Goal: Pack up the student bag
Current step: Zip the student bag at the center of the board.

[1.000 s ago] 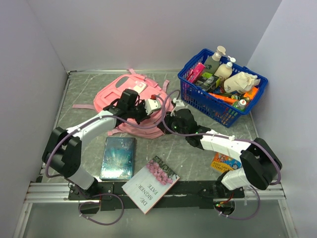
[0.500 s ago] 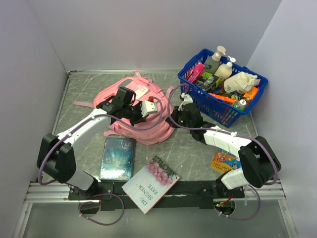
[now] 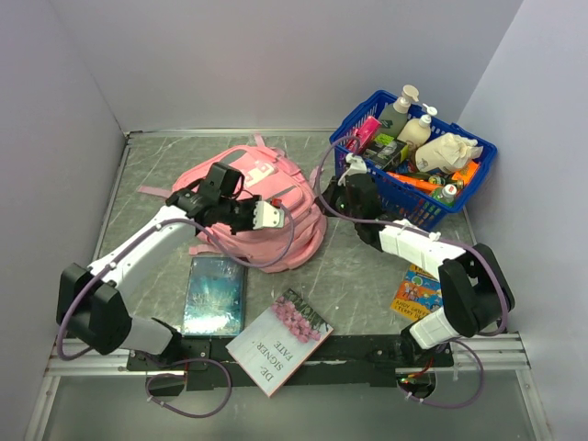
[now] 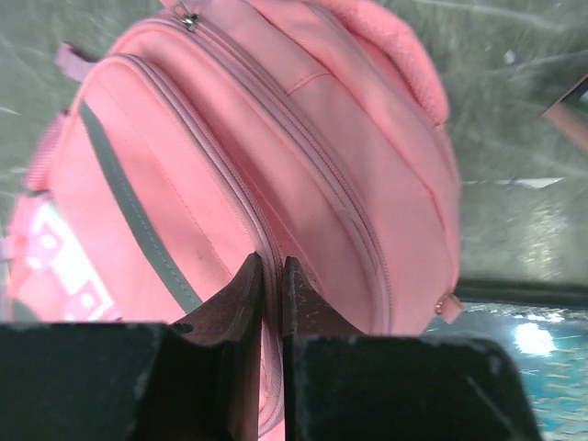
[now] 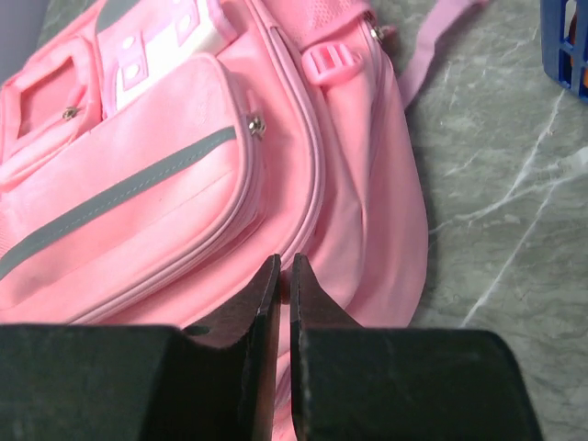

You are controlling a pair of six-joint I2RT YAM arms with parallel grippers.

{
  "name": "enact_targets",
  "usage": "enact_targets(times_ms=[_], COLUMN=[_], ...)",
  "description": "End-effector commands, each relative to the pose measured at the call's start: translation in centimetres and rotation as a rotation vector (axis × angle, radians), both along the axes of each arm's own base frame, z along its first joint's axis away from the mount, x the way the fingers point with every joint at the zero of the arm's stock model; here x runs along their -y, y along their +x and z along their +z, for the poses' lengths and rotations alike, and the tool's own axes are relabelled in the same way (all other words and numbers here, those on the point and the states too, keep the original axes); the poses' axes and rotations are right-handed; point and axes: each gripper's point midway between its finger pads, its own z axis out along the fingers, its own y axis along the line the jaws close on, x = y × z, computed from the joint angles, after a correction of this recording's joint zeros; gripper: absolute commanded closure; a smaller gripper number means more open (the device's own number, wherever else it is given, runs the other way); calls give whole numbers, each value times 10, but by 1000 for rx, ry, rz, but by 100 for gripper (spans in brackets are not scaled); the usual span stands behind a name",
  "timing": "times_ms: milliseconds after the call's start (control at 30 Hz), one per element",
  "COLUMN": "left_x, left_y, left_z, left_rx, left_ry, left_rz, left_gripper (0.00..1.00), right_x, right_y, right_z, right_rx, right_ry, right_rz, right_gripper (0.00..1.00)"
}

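One pink backpack (image 3: 276,197) lies flat on the grey marbled table (image 3: 358,276), a little left of the middle, front pockets facing up. Two arms reach toward it.

The left gripper (image 3: 237,213) sits over the backpack's middle, slightly to the right. In the left wrist view, the left gripper (image 4: 273,266) has its jaws drawn almost together, with only a thin slit between them. The tips rest right at a zip seam of the backpack (image 4: 349,184); whether any fabric is pinched cannot be told.

The right gripper (image 3: 344,195) is just right of the backpack, between it and the basket. In the right wrist view, the right gripper (image 5: 284,265) is likewise closed to a narrow slit. It points at the lower edge of the backpack (image 5: 184,184), and no grip on it shows.

One blue plastic basket (image 3: 367,179) stands to the right of the backpack and farther back, crammed with small items. Two pale pump bottles (image 3: 411,115) stand upright at its far side.

Three books lie nearer than the backpack:
- One teal book (image 3: 216,294) lies just in front of the backpack's left part.
- One white book with pink flowers (image 3: 280,342) lies in front of it at the table's near edge.
- One bright picture book (image 3: 418,292) lies well to its right, partly under the right arm.
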Motion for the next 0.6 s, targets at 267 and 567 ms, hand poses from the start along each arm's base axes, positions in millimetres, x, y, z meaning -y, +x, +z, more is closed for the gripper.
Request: enact_targets(times_ms=[267,567], left_x=[12,-5], left_y=[80,52], left_z=[72,14], left_rx=[351,144], left_ry=[-83,-62], left_rz=[-78,-14], left_gripper=[99,75], right_x=[29,24], right_y=[-3,-27], right_z=[16,3], right_rx=[91,63], right_ry=[19,65], right_rz=[-95,-64], right_gripper=[100,100])
